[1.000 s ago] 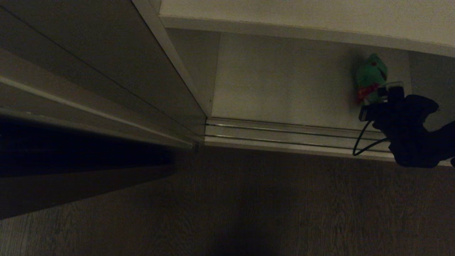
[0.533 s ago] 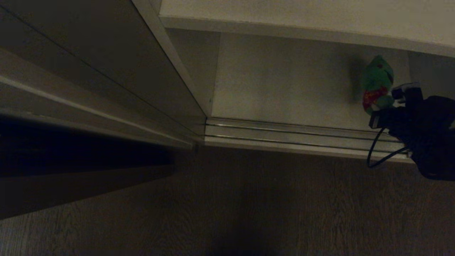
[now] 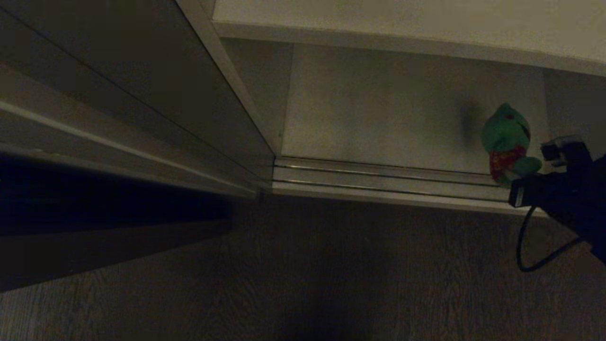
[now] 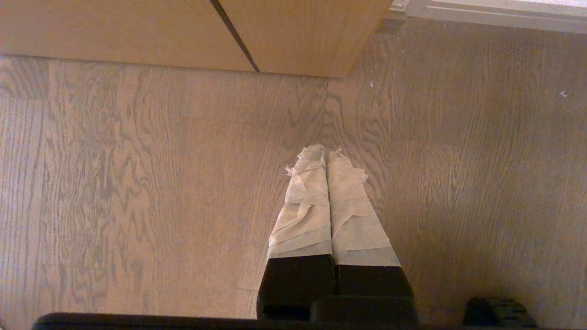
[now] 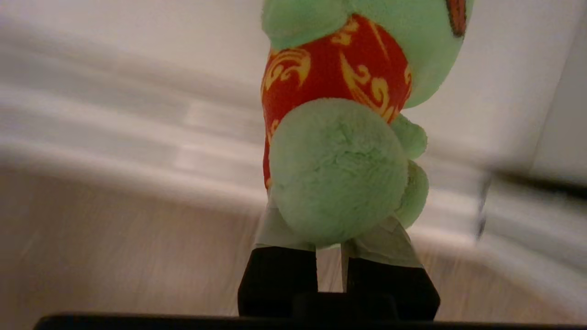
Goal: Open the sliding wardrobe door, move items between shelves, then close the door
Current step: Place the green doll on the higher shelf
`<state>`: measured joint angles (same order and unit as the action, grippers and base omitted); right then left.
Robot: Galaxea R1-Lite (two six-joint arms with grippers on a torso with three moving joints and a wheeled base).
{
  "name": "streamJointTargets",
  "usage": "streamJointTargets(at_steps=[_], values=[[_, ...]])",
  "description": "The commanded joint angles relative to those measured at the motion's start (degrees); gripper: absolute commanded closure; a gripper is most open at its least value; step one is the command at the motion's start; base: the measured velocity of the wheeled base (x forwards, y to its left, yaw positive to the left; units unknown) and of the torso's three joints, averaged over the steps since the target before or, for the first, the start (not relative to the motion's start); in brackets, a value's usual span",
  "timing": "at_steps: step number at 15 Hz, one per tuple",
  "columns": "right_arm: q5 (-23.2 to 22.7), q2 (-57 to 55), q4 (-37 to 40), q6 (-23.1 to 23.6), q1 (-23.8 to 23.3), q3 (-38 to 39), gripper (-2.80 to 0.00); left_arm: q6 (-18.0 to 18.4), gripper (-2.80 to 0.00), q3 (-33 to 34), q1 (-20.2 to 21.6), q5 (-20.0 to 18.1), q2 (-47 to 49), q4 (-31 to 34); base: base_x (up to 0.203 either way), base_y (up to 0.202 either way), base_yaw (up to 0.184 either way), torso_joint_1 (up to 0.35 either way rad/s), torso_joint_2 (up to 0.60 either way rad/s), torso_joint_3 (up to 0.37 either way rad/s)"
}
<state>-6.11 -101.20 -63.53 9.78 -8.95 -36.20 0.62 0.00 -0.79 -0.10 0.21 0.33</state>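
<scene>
My right gripper (image 3: 515,171) is shut on the lower end of a green plush frog (image 3: 506,135) with a red patterned belly. It holds the frog (image 5: 339,165) upright over the front edge of the low white shelf (image 3: 378,104), just above the door rails. The taped fingers (image 5: 275,231) of the right gripper (image 5: 332,229) press the plush from both sides. The pale grey-green sliding wardrobe door (image 3: 142,85) stands slid to the left, leaving the compartment open. Another white shelf (image 3: 402,14) runs across above. My left gripper (image 4: 326,153) is shut and empty, parked above the floor.
Metal door rails (image 3: 388,180) run along the wardrobe's front. Dark wooden floor (image 3: 355,265) lies in front of them. A black cable (image 3: 525,251) loops under my right wrist. A white side wall (image 3: 575,104) closes the compartment on the right. Brown wooden panelling (image 4: 183,32) stands beyond the left gripper.
My right gripper has drawn back toward me and a little to the right with the frog, from deeper over the shelf to its front edge. The left arm has not moved.
</scene>
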Motion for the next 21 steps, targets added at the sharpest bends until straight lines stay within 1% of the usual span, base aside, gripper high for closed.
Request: streamJointTargets(at_steps=[1,2,4,8,9,12,14,18,21], values=[[-0.4,7.1,-0.4,0.2,0.1,10.2,0.00,0.0,0.00,0.0,0.0,0.0,0.0,0.0,0.000,0.000,0.000,0.000,0.00,0.000],[-0.7,9.5,-0.4,0.2,0.2,13.7,0.00,0.0,0.00,0.0,0.0,0.0,0.0,0.0,0.000,0.000,0.000,0.000,0.00,0.000],[-0.9,13.5,0.1,0.1,0.3,17.5,0.00,0.0,0.00,0.0,0.0,0.0,0.0,0.0,0.000,0.000,0.000,0.000,0.00,0.000],[-1.1,21.9,0.9,0.5,1.3,32.4,0.00,0.0,0.00,0.0,0.0,0.0,0.0,0.0,0.000,0.000,0.000,0.000,0.00,0.000],[-1.0,25.3,1.3,0.5,1.3,34.4,0.00,0.0,0.00,0.0,0.0,0.0,0.0,0.0,0.000,0.000,0.000,0.000,0.00,0.000],[-0.2,36.2,7.3,0.1,1.3,35.9,0.00,0.0,0.00,0.0,0.0,0.0,0.0,0.0,0.000,0.000,0.000,0.000,0.00,0.000],[2.2,42.6,12.2,-0.2,1.4,36.2,0.00,0.0,0.00,0.0,0.0,0.0,0.0,0.0,0.000,0.000,0.000,0.000,0.00,0.000],[4.7,56.8,23.7,-0.2,2.7,36.3,0.00,0.0,0.00,0.0,0.0,0.0,0.0,0.0,0.000,0.000,0.000,0.000,0.00,0.000],[6.9,65.3,32.7,-3.1,4.2,36.3,0.00,0.0,0.00,0.0,0.0,0.0,0.0,0.0,0.000,0.000,0.000,0.000,0.00,0.000]])
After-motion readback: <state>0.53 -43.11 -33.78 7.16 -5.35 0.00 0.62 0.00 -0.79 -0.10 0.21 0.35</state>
